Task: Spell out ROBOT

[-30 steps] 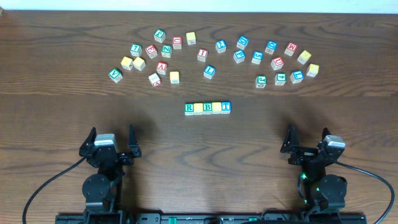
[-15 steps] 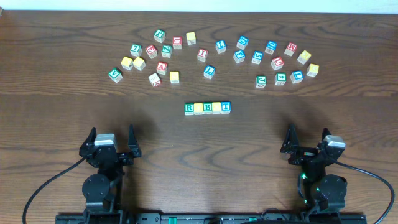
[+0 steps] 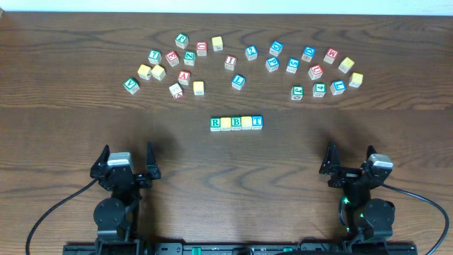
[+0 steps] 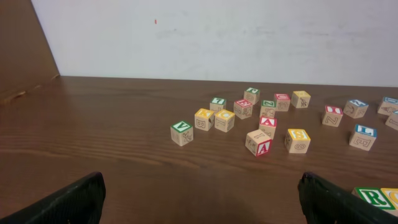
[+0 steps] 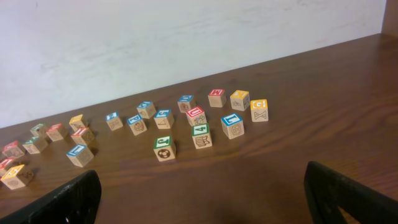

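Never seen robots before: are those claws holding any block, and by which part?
Nothing is held: the left gripper and right gripper stand open and empty, apart from the lettered row.

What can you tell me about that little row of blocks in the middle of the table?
The row is five small wooden cubes set side by side in a straight line, apparently touching, on the dark wooden table. From overhead, left to right: the green R cube, a yellow-topped cube with no readable letter, the green B cube, a second yellow-topped cube, and the blue T cube. All sit flat, apart from the scattered cubes beyond. Only the table touches them.
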`<action>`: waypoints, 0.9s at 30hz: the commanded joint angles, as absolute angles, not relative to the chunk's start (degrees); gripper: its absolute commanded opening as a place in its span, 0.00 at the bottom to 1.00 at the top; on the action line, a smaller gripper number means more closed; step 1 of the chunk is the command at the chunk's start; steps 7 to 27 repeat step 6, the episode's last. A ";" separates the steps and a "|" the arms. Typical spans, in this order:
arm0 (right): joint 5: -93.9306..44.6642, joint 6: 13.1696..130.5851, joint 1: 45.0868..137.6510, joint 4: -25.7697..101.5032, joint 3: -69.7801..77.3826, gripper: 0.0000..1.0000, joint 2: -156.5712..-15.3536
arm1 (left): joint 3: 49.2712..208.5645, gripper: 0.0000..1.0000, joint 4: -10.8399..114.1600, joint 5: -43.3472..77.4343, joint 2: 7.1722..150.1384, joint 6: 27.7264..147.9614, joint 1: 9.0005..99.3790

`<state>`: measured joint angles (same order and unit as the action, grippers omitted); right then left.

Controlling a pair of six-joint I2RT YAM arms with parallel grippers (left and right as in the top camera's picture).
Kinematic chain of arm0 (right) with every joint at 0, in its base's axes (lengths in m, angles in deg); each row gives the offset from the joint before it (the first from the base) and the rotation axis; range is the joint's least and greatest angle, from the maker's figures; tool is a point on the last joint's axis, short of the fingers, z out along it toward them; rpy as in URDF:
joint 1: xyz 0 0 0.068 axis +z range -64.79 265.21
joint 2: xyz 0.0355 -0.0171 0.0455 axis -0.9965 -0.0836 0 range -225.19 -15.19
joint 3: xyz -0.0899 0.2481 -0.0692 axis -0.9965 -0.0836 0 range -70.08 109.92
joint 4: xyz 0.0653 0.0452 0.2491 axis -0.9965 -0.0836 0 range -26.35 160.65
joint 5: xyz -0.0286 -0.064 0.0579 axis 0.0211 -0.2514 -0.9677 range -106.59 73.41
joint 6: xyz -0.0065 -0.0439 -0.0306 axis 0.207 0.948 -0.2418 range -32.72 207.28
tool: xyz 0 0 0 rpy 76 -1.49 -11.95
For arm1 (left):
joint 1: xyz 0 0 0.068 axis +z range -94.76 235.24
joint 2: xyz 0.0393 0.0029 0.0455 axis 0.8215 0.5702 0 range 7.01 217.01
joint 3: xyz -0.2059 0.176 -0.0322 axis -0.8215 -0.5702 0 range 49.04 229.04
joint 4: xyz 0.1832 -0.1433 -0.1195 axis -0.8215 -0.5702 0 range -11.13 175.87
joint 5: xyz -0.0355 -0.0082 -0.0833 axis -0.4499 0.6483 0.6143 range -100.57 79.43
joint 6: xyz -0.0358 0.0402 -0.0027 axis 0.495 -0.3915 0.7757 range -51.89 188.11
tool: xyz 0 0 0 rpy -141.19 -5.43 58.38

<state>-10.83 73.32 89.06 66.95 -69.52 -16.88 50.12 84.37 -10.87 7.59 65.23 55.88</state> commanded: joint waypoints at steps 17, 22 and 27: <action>-11.16 74.06 88.63 66.88 -69.76 0.99 -16.42 | 49.27 0.98 81.81 -11.68 7.24 64.71 56.08; -11.16 74.06 88.63 66.88 -69.76 0.99 -16.42 | 49.27 0.98 81.81 -11.68 7.24 64.71 56.08; -11.16 74.06 88.63 66.88 -69.76 0.99 -16.42 | 49.27 0.98 81.81 -11.68 7.24 64.71 56.08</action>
